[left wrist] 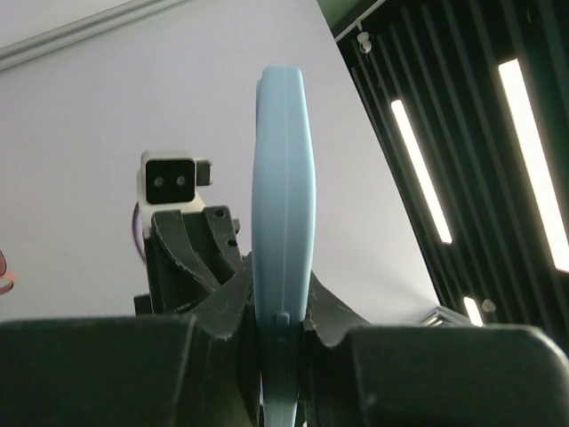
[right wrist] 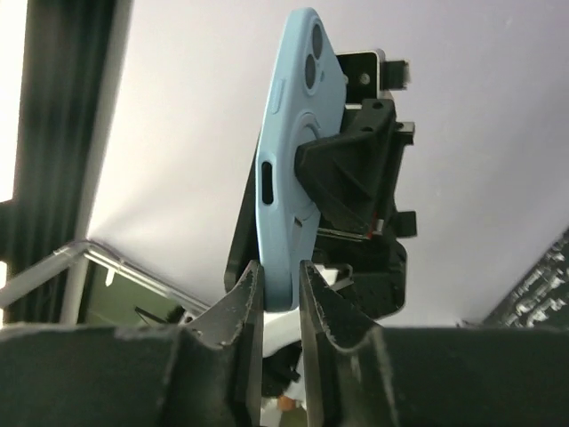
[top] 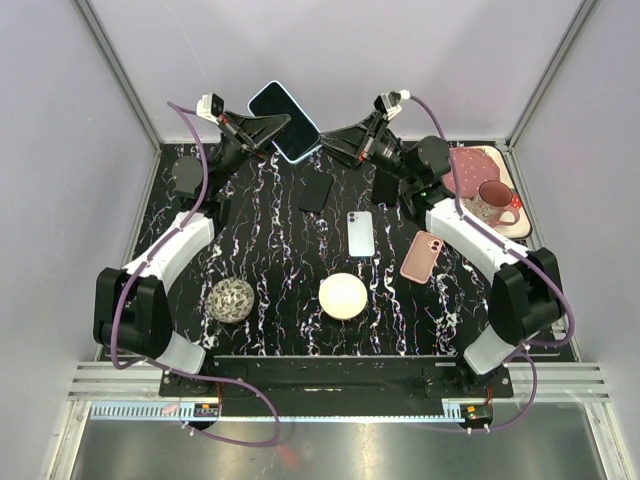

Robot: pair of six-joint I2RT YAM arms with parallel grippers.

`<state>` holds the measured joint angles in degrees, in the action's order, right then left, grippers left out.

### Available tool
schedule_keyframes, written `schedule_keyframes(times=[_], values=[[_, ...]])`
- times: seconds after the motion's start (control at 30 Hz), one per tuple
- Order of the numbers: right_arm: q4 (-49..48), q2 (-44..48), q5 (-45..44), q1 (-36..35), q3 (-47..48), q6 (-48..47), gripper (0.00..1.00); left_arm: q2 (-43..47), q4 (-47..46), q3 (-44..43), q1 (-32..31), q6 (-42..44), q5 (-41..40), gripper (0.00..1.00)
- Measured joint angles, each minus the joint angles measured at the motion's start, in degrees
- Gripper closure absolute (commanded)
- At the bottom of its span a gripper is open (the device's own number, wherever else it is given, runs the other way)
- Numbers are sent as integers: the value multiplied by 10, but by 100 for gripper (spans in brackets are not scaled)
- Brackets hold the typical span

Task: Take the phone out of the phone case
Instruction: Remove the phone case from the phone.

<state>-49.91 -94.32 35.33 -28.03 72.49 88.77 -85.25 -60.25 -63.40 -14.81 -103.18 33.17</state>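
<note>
The phone (top: 283,117) sat in its pale blue phone case (right wrist: 283,205), dark screen upward, held in the air above the far edge of the table (top: 270,260), well clear of everything lying on it. The left gripper (top: 274,128) was clamped on one side of the case; the left wrist view showed the case edge-on, pinched between both fingers. The right gripper (right wrist: 277,286) was closed on the opposite end, its fingertips (right wrist: 251,294) squeezing the rim below the side slot, the camera lenses showing higher up.

To my judgement, both grips pressed phone and case together, so neither pull alone would part them. One gripper ought to take only the soft lip of the case and peel a corner back; the other should hold the phone firm, or push through the camera cut-out. Slow force would be wise, since a sudden release could drop the phone.

No brand, label or writing could be read on the case or phone; nor on the pink case (top: 423,256), the pale phone (top: 360,233), the mug (top: 492,201) or the cream bowl (top: 343,296).
</note>
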Motion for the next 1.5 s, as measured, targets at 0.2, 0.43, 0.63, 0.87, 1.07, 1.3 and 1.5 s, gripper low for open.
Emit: schedule_keyframes(times=[0.2,0.43,0.63,0.87,1.07,1.3,1.5], values=[[79,-31,97,14,71,-64,75,-2,5,0,10,1,49,100],[129,-78,171,20,158,-88,66,-3,5,5,12,12,56,100],[170,-127,223,20,239,-95,77,-11,-8,5,12,9,54,100],[158,-135,238,21,235,-90,100,-20,-11,6,12,14,69,100],[148,-99,213,26,146,-100,100,-19,37,12,10,81,108,33],[197,-98,181,21,75,-112,100,46,275,20,-5,272,127,2],[231,-98,161,0,51,-130,100,106,524,-2,0,439,113,1]])
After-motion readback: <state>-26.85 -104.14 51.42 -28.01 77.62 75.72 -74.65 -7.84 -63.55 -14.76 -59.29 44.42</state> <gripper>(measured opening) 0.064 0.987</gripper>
